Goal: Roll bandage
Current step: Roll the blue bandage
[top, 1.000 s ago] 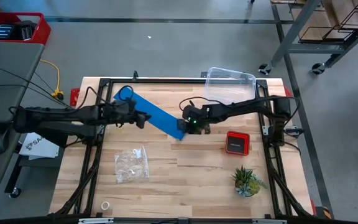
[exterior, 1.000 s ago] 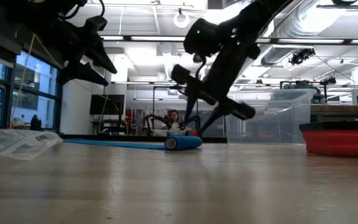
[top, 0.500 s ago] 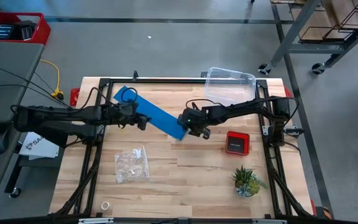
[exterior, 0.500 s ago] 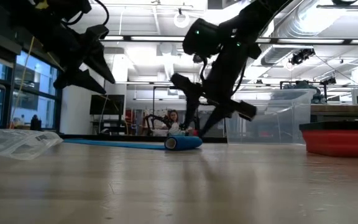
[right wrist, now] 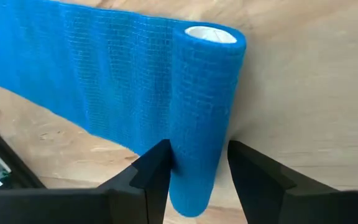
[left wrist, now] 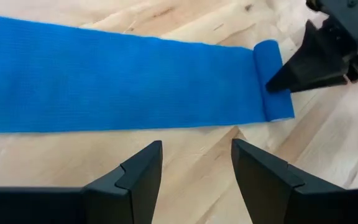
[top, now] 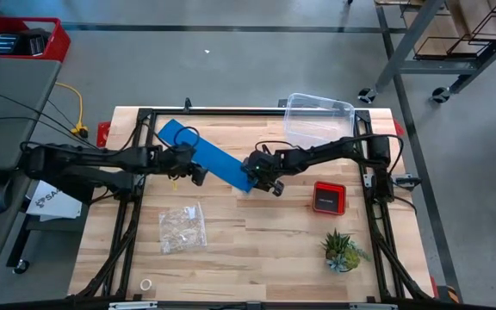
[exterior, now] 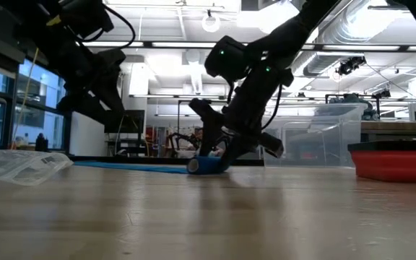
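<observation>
Right pincer (right wrist: 192,171) is down at the rolled end of the bandage (top: 209,157), fingers parted with one on each side of the little roll. From my wrist cam I can't tell if the pads are actually pressing the fabric or just sitting next to it, so I'm calling it spread around the roll, not clamped. On the overhead the right pincer (top: 263,175) covers most of the roll, and from the tabletop-level cam the roll (exterior: 206,165) only peeks out under the dark fingers.

Left pincer (left wrist: 194,163) hangs over bare wood just beside the long edge of the strip, fingers apart, holding nothing. Overhead it sits at (top: 189,168), near the middle of the strip's near side.

Around it: a crinkled clear plastic bag (top: 182,227) toward the front left of the tabletop (top: 265,258), a red-and-black square device (top: 328,197) to the right of the roll, a small potted plant (top: 341,251) in front of that, and a clear plastic box (top: 318,119) at the back right. Small whitish ring (top: 146,285) at the front left edge, can't make out what it is.

Bandage itself is bright blue with a fine mesh weave, lying flat and diagonal from back left down to centre, with a pale core visible at the end of the roll (right wrist: 205,93).
</observation>
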You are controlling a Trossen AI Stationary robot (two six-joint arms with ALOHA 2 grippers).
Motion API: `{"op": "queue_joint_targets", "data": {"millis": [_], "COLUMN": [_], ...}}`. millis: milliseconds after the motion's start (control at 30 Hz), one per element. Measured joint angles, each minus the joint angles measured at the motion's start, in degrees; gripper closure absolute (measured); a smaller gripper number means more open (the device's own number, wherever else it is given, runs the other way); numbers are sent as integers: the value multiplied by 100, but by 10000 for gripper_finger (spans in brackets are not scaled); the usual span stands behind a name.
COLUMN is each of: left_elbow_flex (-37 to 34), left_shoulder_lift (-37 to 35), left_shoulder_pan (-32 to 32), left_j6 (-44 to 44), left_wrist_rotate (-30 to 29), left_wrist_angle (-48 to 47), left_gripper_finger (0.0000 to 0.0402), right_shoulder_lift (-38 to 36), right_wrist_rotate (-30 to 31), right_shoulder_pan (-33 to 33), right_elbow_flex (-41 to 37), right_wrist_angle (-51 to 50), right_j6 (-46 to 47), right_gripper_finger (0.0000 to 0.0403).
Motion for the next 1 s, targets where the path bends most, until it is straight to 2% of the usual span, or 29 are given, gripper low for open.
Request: {"op": "queue_joint_targets", "data": {"millis": [133,300,333,533,667,800,900,1000], "left_elbow_flex": [0,0,0,0,0,0,3,42], "left_shoulder_lift": [99,135,134,412,1133,1967,2510,2781], "left_shoulder_pan": [0,-4,-4,107,317,594,763,909], "left_j6": [-34,-6,101,900,1481,1372,1336,1185], "left_wrist_rotate": [122,162,161,-205,-144,-146,-40,-85], "left_wrist_angle": [28,73,68,433,804,1255,1470,1762], "left_gripper_finger": [213,213,213,213,213,217,246,316], "right_shoulder_lift": [19,-20,-45,-397,-595,-760,-809,-840], "right_wrist_rotate": [84,174,189,109,5,-177,-187,-200], "right_shoulder_pan": [0,-7,-7,42,141,284,410,507], "right_elbow_flex": [15,11,8,-22,-31,-29,-29,-28], "right_wrist_angle": [-196,-286,-293,-1162,-1714,-1855,-1901,-1895], "right_j6": [-135,-800,-1020,-2204,-2759,-3098,-3110,-3098], "right_gripper_finger": [273,377,386,395,397,398,398,398]}}
